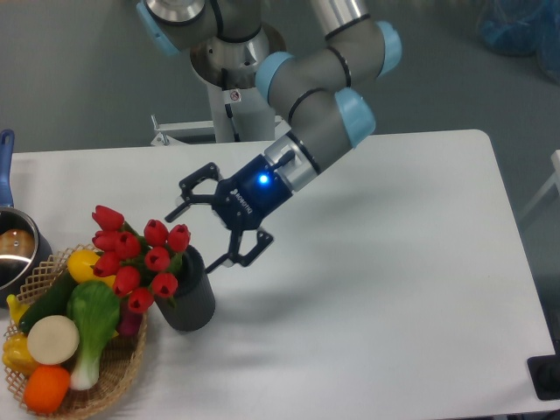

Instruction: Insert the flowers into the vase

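Red tulips (136, 259) in the dark grey vase (188, 294) near the left edge of the surface (394, 289), stems down inside, heads leaning left over the wicker basket (122, 367). Looks done. Hand (208, 224) wide open, holding nothing, just up and right of the vase. Toy vegetables (66, 328) fill the basket, touching the vase. Steel pot (13, 249) at the far left edge.

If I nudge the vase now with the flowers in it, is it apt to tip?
Probably somewhat. The vase is a tall narrow cylinder, and the flowers lean out left over the basket, likely shifting weight that way. The open gripper isn't steadying it.
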`<state>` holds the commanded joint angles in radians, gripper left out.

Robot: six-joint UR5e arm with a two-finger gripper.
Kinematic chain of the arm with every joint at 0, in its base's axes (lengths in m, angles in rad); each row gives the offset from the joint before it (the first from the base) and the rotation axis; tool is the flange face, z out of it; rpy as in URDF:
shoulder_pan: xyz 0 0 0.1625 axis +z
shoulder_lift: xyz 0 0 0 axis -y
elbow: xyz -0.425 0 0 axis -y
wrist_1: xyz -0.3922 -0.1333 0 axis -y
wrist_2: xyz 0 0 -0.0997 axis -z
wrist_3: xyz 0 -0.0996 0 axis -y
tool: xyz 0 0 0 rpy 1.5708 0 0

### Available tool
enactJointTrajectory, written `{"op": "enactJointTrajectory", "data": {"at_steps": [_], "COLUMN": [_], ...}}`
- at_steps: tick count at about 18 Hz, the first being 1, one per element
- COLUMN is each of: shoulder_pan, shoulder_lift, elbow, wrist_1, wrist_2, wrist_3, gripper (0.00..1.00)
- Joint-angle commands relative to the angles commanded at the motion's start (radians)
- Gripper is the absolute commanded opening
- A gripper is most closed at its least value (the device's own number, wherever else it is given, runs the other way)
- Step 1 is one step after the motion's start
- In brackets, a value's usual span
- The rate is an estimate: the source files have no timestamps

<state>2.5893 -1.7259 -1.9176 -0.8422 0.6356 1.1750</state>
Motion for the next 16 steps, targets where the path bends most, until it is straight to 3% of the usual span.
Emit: {"op": "enactJointTrajectory", "data": {"at_steps": [4, 6, 12, 16], "shoulder_pan": [0.014, 0.012, 0.083, 0.167], "shoulder_lift": [0.028, 0.017, -0.073, -0.08], "elbow": [0.054, 0.083, 0.184, 0.19], "wrist_1": [0.002, 0.0, 0.003, 0.003], "wrist_2": [0.358, 0.473, 0.722, 0.759], "wrist_3": [0.008, 0.005, 0.006, 0.011], "gripper": [1.0, 1.0, 1.0, 1.0]}}
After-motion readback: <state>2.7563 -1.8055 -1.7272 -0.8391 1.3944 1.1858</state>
